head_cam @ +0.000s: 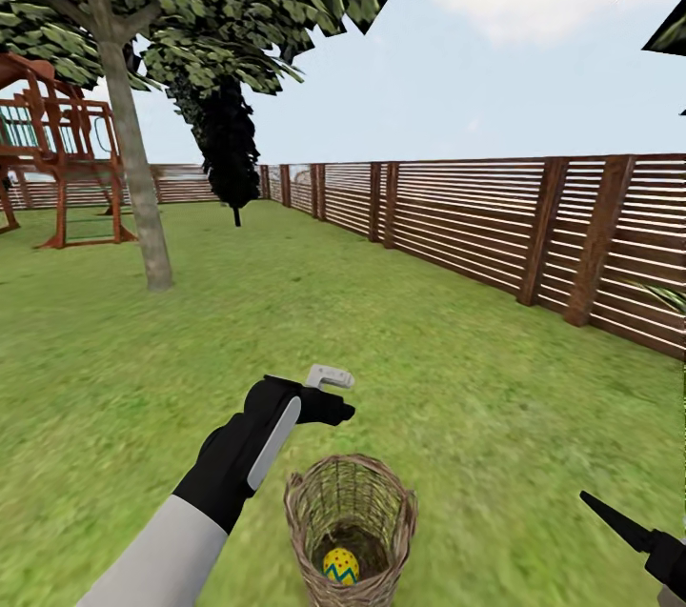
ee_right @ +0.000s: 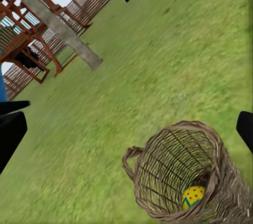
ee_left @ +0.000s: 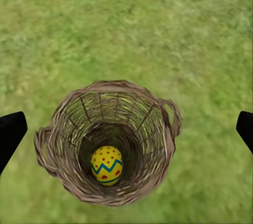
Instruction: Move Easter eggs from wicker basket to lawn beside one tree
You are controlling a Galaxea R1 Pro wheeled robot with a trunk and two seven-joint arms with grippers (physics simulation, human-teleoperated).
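The brown wicker basket (head_cam: 351, 516) stands on the lawn (head_cam: 457, 369) just in front of me. One yellow Easter egg (head_cam: 340, 566) with red dots and a blue zigzag lies at its bottom; the other two eggs are out of view. My left gripper (head_cam: 329, 407) hovers just above and behind the basket's rim, pointing down. In the left wrist view its fingers (ee_left: 10, 134) stand wide apart, open and empty, over the basket (ee_left: 158, 129) and egg (ee_left: 107, 165). My right gripper (ee_right: 126, 129) is open too, off to the basket's (ee_right: 174, 166) right.
A tree (head_cam: 143, 207) with a pale grey trunk stands on the grass ahead to the left. A black cypress-like tree (head_cam: 229, 150) is farther back, and a wooden playset (head_cam: 57, 159) at far left. The slatted brown fence (head_cam: 495, 226) runs along the right.
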